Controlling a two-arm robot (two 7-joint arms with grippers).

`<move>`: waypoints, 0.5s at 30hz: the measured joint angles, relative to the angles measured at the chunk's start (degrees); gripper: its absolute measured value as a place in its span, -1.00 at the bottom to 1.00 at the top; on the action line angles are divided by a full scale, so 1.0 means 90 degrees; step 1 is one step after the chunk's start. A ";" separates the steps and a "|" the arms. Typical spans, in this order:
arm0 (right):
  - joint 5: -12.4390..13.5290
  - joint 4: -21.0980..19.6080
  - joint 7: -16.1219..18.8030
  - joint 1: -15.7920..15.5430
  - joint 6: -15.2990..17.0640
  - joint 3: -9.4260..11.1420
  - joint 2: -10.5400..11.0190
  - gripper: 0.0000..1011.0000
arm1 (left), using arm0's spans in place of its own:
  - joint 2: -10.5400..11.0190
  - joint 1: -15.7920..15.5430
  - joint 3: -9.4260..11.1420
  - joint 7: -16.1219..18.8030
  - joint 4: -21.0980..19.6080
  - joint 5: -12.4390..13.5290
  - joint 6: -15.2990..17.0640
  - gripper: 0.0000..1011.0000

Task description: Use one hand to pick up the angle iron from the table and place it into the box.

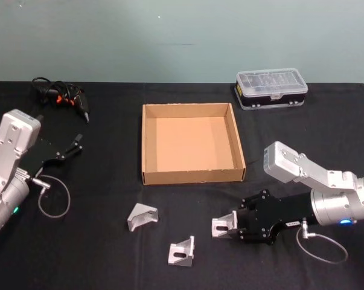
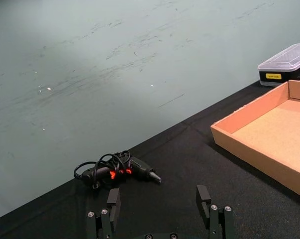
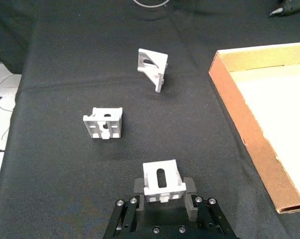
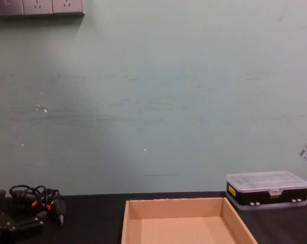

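Right gripper (image 1: 226, 229) had its fingers clamped on an angle iron (image 3: 162, 179) sitting on the bench (image 1: 97, 254), in front of the box (image 1: 194, 176). Looked like the grab step. Next up I'd guess: lift, clear the near wall. Left gripper (image 2: 158, 195) parked left, fingers spread.

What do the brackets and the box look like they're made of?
The brackets: probably aluminium, matte silver-grey with crisp slotted faces; steel can't be ruled out. The box: plain brown cardboard, dull finish, raw cut rim.
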 joint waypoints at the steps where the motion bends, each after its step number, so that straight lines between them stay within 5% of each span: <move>1: -0.0002 0.0000 -0.0002 -0.0003 -0.0002 0.0002 0.0000 -0.08 | 0.0000 0.0000 0.0000 0.0000 0.0000 0.0000 0.0000 0.98; 8: 0.0026 -0.0115 -0.0129 -0.0100 -0.0023 0.0102 0.0044 -0.10 | 0.0000 0.0000 0.0000 0.0000 0.0000 0.0000 0.0000 0.98; 12: 0.0151 -0.0368 -0.0362 -0.0273 -0.0034 0.0306 0.0141 -0.10 | 0.0000 0.0000 0.0000 0.0000 0.0000 0.0000 0.0000 0.98; 15: 0.0399 -0.0736 -0.0740 -0.0535 -0.0034 0.0659 0.0285 -0.10 | 0.0000 0.0000 0.0000 0.0000 0.0000 0.0000 0.0000 0.98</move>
